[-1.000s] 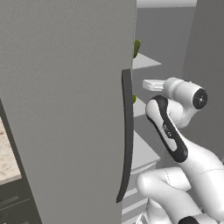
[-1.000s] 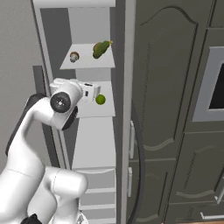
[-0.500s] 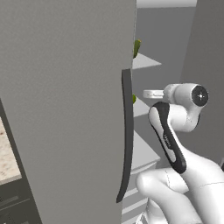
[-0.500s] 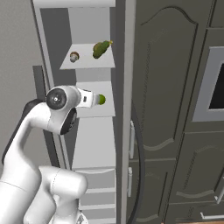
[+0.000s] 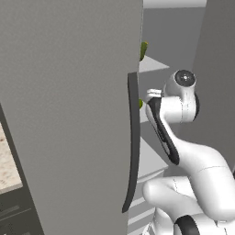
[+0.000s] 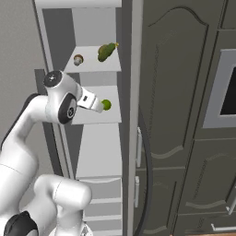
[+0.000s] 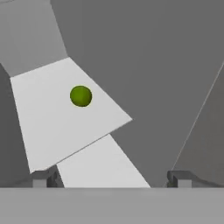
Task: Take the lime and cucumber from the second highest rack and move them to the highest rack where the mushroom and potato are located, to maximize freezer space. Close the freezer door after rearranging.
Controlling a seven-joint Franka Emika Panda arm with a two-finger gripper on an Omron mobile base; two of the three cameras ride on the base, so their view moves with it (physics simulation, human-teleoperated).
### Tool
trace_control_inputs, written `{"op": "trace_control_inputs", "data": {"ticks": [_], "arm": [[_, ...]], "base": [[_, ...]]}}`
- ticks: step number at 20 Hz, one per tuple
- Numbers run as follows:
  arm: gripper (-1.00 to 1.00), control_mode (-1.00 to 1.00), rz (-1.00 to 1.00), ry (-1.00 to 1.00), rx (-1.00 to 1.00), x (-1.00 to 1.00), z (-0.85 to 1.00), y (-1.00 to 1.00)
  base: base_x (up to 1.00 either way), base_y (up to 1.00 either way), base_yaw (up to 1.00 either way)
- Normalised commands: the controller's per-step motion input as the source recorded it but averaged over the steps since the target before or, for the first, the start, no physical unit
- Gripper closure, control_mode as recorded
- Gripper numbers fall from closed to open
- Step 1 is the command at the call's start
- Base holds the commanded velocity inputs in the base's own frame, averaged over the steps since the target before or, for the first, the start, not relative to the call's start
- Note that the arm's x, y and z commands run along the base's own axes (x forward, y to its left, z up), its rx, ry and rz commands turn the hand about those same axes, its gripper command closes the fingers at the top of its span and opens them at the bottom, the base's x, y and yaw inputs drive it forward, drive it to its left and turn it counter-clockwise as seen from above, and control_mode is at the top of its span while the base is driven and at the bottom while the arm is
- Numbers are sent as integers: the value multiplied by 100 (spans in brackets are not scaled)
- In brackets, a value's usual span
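A rendered home kitchen. A tall grey freezer stands open on the left, pale shelves holding vegetables. Dark panelled cupboard doors fill the right, and a speckled stone countertop shows far left.

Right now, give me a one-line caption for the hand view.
Open gripper looks at the lime lying alone on a pale freezer shelf, not yet reached.

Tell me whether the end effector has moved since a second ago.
Yes. In the right base view the end effector has come up and forward toward the lime on its freezer shelf, which has stayed put; the fingers stand open, holding nothing.
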Motion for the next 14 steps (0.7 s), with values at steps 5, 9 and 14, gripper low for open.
{"op": "trace_control_inputs", "data": {"ticks": [5,9,14], "arm": [[-100,-100,-21,30,5,18,-27,0],[-100,-100,-16,15,0,17,-35,0],[-100,-100,-12,1,10,21,-38,0]], "base": [[0,0,0],[0,0,0],[0,0,0]]}}
